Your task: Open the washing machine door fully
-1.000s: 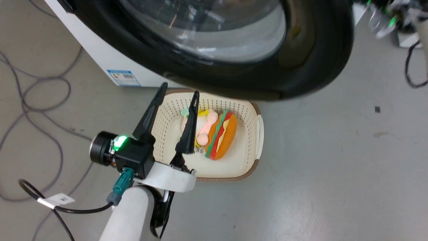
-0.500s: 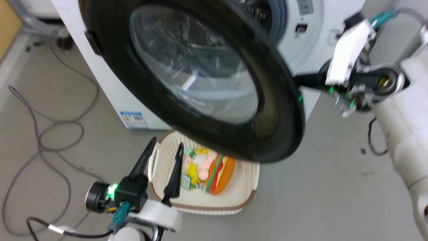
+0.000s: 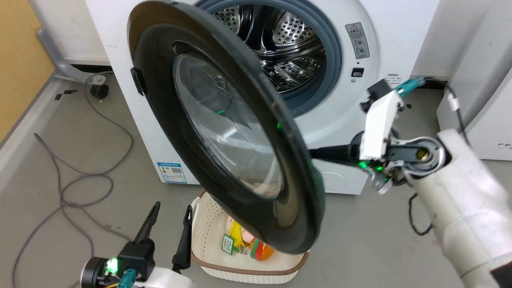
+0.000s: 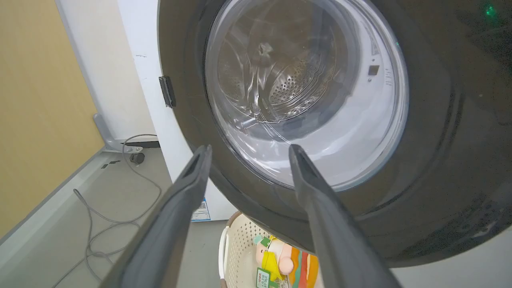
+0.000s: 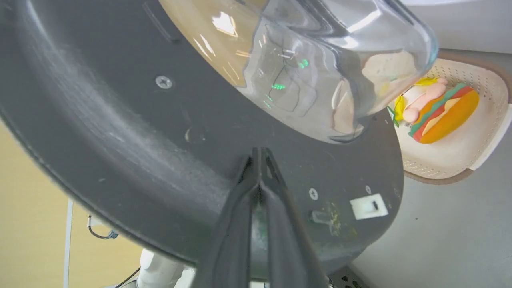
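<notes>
The door (image 3: pixel 224 132) stands about half open. It is hinged on the left of the washing machine (image 3: pixel 380 24), and its free edge swings out toward the robot and hangs over a basket (image 3: pixel 248 273) on the floor. The steel drum (image 3: pixel 280 40) is already exposed behind it.

The next move turns on which face of the door each gripper meets. The right gripper (image 3: pixel 317 153) reaches in from the right, level with the lower half of the door, with its fingers pointing left. In the right wrist view, the right gripper (image 5: pixel 260 154) has its two fingers pressed together with nothing between them. The tips appear to rest on the door's dull inner face, just below the bulging glass bowl and close to the free edge. So the door lies straight ahead of those tips, and the hinge is well beyond them. A push along the fingers, leftward and away from the drum, should swing the door wider. This arm is the nearer one and the one placed to do it.

The left gripper (image 3: pixel 168 218) hangs low at the lower left, with its fingers spread and empty. It faces the glossy outer face and is apart from it. It is beside the basket, on the side the door will sweep toward, so it may need to keep clear.
</notes>
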